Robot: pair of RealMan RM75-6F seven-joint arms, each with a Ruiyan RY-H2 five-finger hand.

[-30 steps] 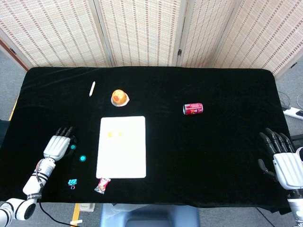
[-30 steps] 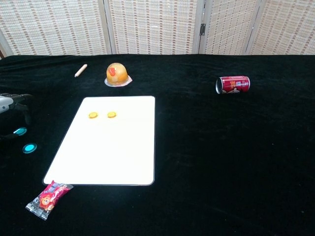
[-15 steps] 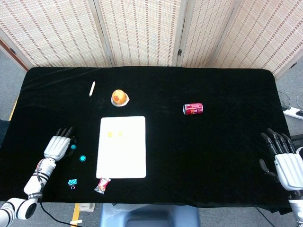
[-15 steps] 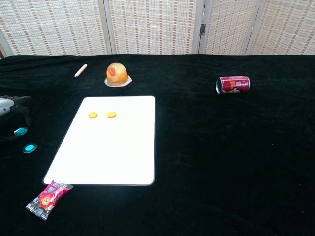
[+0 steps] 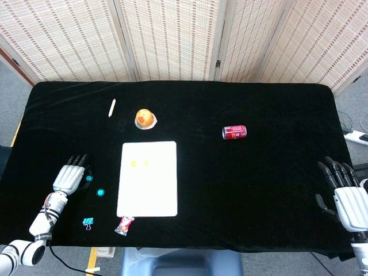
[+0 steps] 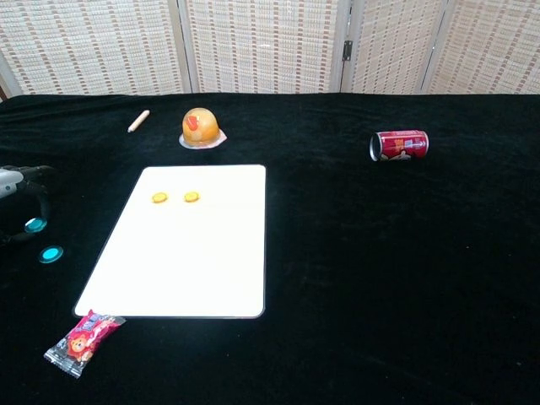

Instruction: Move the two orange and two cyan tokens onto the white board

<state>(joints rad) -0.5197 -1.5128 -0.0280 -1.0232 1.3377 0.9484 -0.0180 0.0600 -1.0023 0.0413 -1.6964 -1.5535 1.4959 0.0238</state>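
**Two orange tokens on the board, two cyan ones left of it**

The white board [image 6: 181,253] carries both orange tokens [image 6: 175,197] near its far edge. Left of the board lie two cyan tokens [image 5: 100,192] (one close to the board, one under the left hand). The left hand [image 5: 70,177] seems to touch that token [image 6: 35,224], fingers apart. Far right of the board, the right hand [image 5: 345,195] hovers with fingers spread, holding nothing.
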